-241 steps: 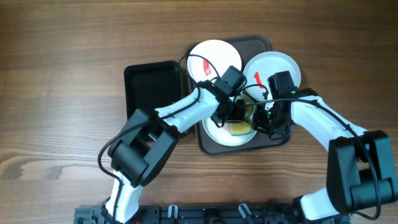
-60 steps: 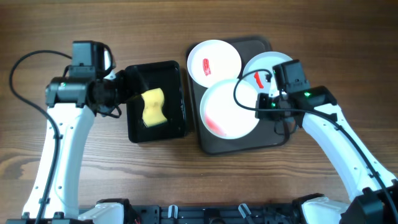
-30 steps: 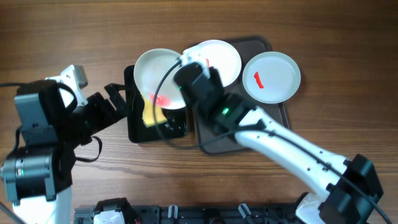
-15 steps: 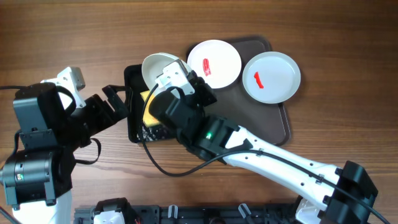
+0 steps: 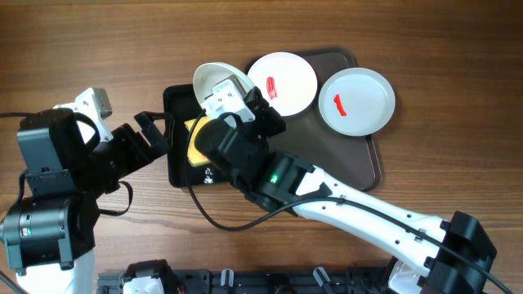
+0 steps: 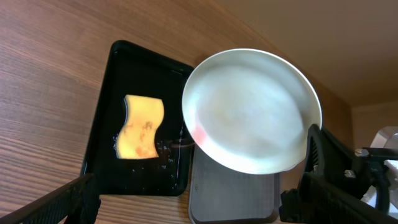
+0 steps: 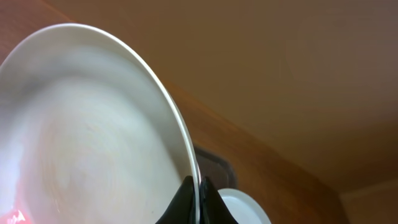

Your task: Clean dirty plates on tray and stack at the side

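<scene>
"Plates (image 5: 282, 82) first: where are the three?"

"Two lie flat on the tray (image 5: 359, 159). The white plate (image 5: 288, 72) sits at the tray's far left corner, with a red smear (image 5: 272, 86) near its middle. The right-hand plate (image 5: 364, 90) sits at the far right corner and overhangs the tray's right edge a little. It has a red streak (image 5: 340, 104) left of its centre. The two are just beside each other."

"And the third?"

"The lifted plate (image 6: 252, 112) is up off the counter (image 5: 82, 49). It is tilted, above the far right corner of the black tub (image 6: 102, 143). The right gripper (image 7: 196, 198) is clenched on its rim, with the thin edge pinched between the fingertips. A faint pink smear (image 6: 199, 134) shows close to the rim on the tub side."

"How does that arm reach it?"

"The right arm (image 5: 351, 204) comes in from the counter's near right corner. It crosses the tray's near left corner on the way to the tub."

"What's in the tub?"

"A yellow sponge (image 6: 140, 127) with wavy sides, lying flat, with wet spots next to it. The tub stands on the counter just left of the tray."

"And the other arm?"

"The left gripper (image 5: 155, 135) hangs by the tub's left edge. Its jaws are spread wide with nothing between them."
</scene>
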Controlling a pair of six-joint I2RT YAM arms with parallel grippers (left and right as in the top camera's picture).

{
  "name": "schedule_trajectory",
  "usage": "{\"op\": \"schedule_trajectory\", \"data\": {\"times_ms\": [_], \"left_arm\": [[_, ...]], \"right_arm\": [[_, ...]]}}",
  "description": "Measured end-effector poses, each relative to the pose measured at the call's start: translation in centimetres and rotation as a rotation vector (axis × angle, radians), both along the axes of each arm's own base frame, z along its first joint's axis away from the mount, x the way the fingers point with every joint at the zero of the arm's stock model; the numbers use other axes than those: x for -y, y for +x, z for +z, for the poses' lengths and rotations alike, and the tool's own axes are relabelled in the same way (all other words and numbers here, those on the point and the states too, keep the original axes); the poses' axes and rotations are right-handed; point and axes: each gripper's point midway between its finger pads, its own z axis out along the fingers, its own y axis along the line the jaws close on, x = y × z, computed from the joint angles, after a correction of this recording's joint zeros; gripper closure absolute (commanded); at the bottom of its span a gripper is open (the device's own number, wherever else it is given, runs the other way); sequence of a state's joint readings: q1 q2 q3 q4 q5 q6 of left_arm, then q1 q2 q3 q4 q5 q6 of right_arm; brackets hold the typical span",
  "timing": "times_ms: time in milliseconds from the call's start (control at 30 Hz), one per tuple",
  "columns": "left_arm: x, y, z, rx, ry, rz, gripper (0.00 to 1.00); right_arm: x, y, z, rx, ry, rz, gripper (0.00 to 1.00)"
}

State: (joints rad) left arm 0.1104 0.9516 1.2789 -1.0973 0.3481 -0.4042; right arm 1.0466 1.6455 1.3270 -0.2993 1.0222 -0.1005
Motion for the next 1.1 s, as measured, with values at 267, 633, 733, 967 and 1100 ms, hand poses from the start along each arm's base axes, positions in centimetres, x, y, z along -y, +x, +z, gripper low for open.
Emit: {"op": "schedule_trajectory", "data": {"times_ms": [267, 633, 733, 967, 1100], "left_arm": [[-0.1, 0.0, 0.0, -0.001, 0.002, 0.002, 0.0], [-0.1, 0.0, -0.1, -0.003, 0.002, 0.003, 0.0], [-0.1, 0.0, -0.1, -0.003, 0.002, 0.003, 0.0], [-0.1, 0.0, -0.1, -0.003, 0.002, 0.003, 0.0], [-0.1, 0.0, -0.1, -0.003, 0.002, 0.003, 0.0]], "right_arm": [[-1.2, -0.4, 1.0, 0.036, -0.005, 0.032, 0.96], [-1.5, -0.2, 2.2, 0.075, -0.029, 0.044, 0.96], [-1.8, 0.1, 3.2, 0.108, -0.038, 0.05, 0.96], [-1.7, 0.2, 4.1, 0.136, -0.11, 0.051, 0.96], [-1.6, 0.2, 4.1, 0.136, -0.124, 0.053, 0.96]]}}
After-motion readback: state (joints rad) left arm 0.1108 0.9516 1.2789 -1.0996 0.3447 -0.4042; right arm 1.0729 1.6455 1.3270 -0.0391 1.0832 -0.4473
